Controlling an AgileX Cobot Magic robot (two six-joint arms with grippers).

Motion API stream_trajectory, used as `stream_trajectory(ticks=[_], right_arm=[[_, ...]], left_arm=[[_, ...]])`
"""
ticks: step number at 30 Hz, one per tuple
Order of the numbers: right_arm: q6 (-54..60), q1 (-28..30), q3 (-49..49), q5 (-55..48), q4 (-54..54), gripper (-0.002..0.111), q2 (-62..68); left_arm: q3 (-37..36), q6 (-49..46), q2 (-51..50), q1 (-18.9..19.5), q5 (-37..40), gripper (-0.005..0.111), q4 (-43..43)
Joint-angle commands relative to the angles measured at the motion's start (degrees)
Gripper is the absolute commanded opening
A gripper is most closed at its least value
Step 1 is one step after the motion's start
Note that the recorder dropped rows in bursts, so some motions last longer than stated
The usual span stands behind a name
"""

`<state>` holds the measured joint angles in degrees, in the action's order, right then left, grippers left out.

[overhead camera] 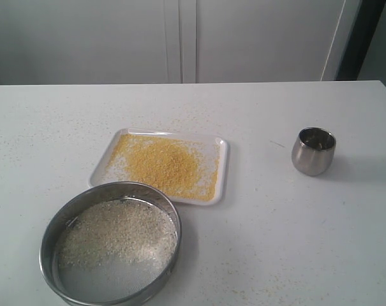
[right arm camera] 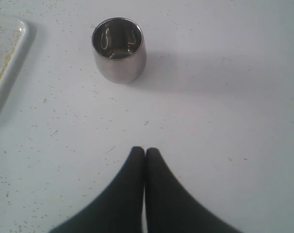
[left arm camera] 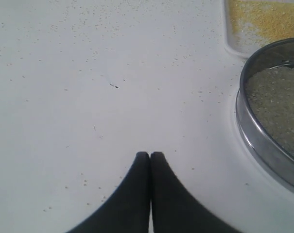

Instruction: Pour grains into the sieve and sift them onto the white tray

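Observation:
The steel sieve (overhead camera: 110,245) rests on the table at the front left, with pale whitish grains (overhead camera: 116,231) lying on its mesh. Behind it sits the white tray (overhead camera: 221,169), covered with golden-yellow grains (overhead camera: 162,164). In the left wrist view the sieve (left arm camera: 263,141) and a corner of the tray (left arm camera: 232,47) show off to one side. My left gripper (left arm camera: 150,154) is nearly shut above bare table. My right gripper (right arm camera: 145,149) is shut and empty, a short way from the small steel cup (right arm camera: 119,48). Neither gripper appears in the exterior view.
The steel cup (overhead camera: 313,150) stands upright and looks empty at the right of the white table (overhead camera: 295,242). Stray grains are scattered across the table surface. The tray's edge (right arm camera: 13,63) shows in the right wrist view. White cabinet doors rise behind the table.

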<state>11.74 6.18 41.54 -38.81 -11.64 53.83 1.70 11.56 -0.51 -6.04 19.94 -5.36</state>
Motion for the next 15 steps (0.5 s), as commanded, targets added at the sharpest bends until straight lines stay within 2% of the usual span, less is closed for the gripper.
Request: stream_trajectory(ticks=[1,5,15], right_arm=[[0.0,0.2,-0.3,0.8,-0.3,0.0,-0.2],[0.0,0.2,-0.3,0.8,-0.3,0.0,-0.2],[0.0,0.2,-0.3,0.8,-0.3,0.0,-0.2]], left_arm=[[-0.5,-1.5,0.5,0.2,0.6,0.0,2.2],[-0.5,-7.2,0.5,0.2,1.5,0.0,5.9],[-1.7,-7.7,0.5,0.2,-0.2,0.0,6.2]])
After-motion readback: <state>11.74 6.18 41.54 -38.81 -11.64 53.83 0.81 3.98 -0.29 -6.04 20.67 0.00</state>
